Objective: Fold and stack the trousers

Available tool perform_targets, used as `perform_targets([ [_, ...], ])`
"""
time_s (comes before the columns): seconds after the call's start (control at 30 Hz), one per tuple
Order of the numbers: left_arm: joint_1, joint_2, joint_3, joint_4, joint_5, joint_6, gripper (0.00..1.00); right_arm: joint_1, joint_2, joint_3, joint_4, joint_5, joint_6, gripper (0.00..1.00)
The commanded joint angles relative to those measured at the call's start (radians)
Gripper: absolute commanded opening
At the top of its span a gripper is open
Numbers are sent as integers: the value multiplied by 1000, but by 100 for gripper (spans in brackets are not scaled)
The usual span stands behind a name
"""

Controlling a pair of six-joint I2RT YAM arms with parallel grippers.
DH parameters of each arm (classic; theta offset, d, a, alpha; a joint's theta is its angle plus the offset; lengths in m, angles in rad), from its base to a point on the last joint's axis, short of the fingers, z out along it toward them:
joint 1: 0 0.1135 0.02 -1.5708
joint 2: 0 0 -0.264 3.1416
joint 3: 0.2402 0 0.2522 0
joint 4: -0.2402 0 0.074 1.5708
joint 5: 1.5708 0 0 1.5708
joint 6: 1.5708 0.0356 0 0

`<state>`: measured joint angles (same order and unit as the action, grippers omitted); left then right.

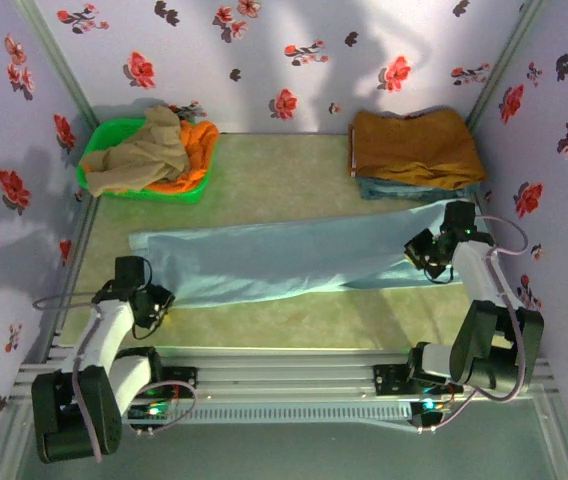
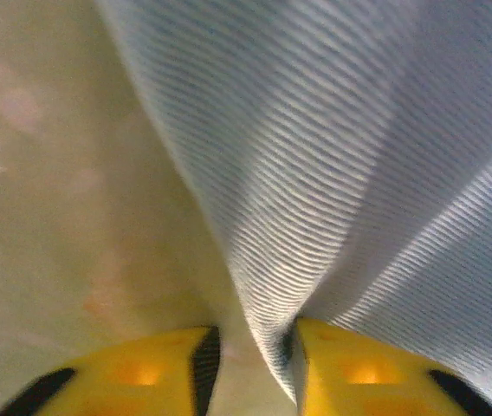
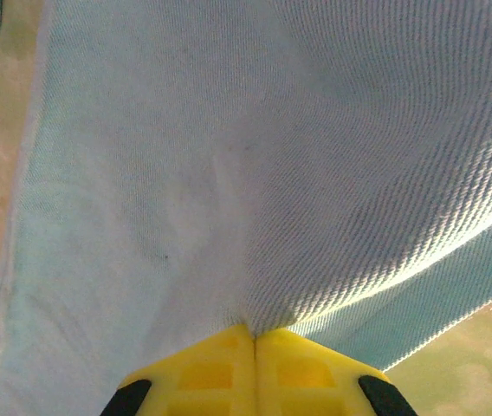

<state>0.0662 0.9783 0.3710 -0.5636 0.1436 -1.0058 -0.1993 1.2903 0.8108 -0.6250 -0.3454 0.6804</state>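
The table (image 1: 294, 170) has a pale green top, and flowery walls (image 1: 264, 50) stand around it. The trousers (image 1: 284, 262) lie flat between the two grippers. The right gripper (image 3: 253, 334) is squeezed tight on one end. The left gripper (image 2: 250, 342) has its fingers a little apart, and a fold of the trousers sits in the gap. Far past the left gripper is a green basket (image 1: 104, 138) of clothes (image 1: 149, 155). Far past the right one is a brown folded pile (image 1: 414, 145).

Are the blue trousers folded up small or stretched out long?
Stretched out long. The trousers lie flat as one long strip across the table, running from its left side to its right side.
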Motion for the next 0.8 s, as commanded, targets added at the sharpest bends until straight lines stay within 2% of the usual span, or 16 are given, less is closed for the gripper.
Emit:
perform_targets([
  [0.0, 9, 76, -29, 252, 28, -12, 10, -9, -6, 9, 12, 9, 4, 0],
  [0.03, 24, 78, -13, 245, 30, 1, 0, -11, -5, 17, 9, 11, 2, 0],
  [0.27, 100, 89, 116, 128, 14, 108, 0, -15, 7, 67, 10, -19, 2, 0],
  [0.43, 179, 55, 148, 72, 22, 169, 0, -21, 3, 84, 13, -30, 4, 0],
  [0.77, 271, 32, 163, 27, 28, 224, 0, -61, 11, 57, 32, -43, 8, 0],
])
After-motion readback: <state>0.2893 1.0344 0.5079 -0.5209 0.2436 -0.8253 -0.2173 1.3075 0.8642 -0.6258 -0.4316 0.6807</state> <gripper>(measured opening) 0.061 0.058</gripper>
